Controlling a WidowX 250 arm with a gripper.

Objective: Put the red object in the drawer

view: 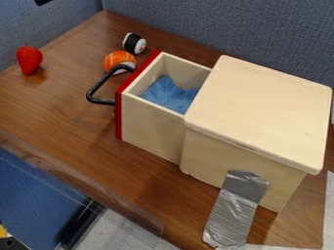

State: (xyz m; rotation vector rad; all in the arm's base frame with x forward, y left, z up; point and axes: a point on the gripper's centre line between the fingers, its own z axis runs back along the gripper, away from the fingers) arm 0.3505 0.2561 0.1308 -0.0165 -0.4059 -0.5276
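Tape (233, 212), a crinkled silver strip, runs from the side of a pale wooden box with a flat, round-cornered lid (261, 112) down to the near edge of a brown wood-grain table (62, 110). Beyond the tape, the box's pale wooden drawer with a red front (150, 124) stands pulled out toward the left, its open top exposing a crumpled blue cloth (171, 95). A bent black handle (96, 92) juts from the red front. Past it are a rounded orange-and-white object with pale stripes (117, 59) and, at left, well apart from the drawer, the red strawberry-shaped object (29, 58), resting on the table with its narrow end toward the camera. A small black-and-white cylinder (134, 43) lies just beyond the orange piece, before a blue-gray fabric partition (215, 22). What appears to be the black robot hand (42, 1) is at the top edge, toward the left; how far open it is, or whether it holds anything, cannot be told. With the drawer open, the job appears to be at the pickup stage: the next move calls for lowering over the red piece and grasping it, then lifting it clear of the handle.
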